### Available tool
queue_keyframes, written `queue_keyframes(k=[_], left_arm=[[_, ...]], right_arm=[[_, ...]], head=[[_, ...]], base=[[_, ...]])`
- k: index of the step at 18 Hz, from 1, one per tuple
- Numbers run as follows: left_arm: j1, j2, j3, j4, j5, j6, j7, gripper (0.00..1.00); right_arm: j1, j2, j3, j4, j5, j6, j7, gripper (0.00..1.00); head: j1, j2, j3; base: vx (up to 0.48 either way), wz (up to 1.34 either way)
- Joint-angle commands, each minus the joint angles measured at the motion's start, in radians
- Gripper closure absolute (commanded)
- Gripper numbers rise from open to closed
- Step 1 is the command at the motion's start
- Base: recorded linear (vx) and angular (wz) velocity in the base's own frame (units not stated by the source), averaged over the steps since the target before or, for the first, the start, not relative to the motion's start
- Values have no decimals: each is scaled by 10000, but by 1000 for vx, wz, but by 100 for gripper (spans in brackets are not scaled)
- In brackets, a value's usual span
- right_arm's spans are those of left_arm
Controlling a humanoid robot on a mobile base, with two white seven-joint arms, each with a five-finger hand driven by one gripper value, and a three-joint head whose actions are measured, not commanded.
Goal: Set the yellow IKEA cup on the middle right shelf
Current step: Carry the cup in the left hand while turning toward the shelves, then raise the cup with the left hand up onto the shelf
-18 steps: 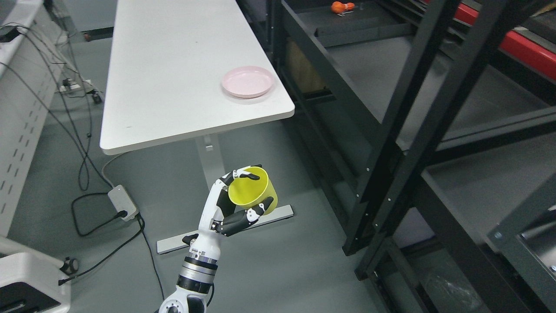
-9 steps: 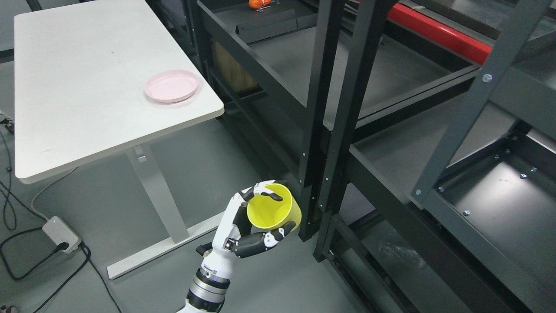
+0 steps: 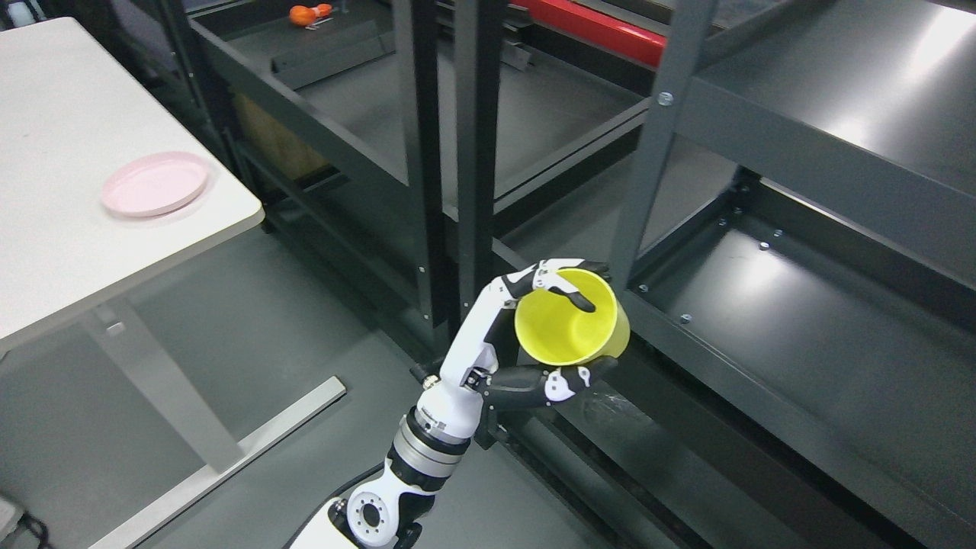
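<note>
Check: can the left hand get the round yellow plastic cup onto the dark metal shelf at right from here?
Probably yes. The left hand grips the round yellow plastic cup just outside the dark metal shelf; that shelf looks bare. The grey upright post stands close, so go in right of it.

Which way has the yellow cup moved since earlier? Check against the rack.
Yes: the yellow cup, in the left hand, went right, past the black posts to the shelf edge.
</note>
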Motion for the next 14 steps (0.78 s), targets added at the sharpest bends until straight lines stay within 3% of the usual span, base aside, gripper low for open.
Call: queue_keyframes(k=[1,14], left_arm=[[-1174,-216,-1958,-234,-23,13,1,98],[-3475,-216,-2864,-1415,-8,-49,17,98]], right_arm=[[139,-175,169,0,-245,8,-8,1],[139,-175,169,0,-245,8,-8,1]], head=[[0,0,0],[0,0,0]], base=[[-18,-569],[4,-446]])
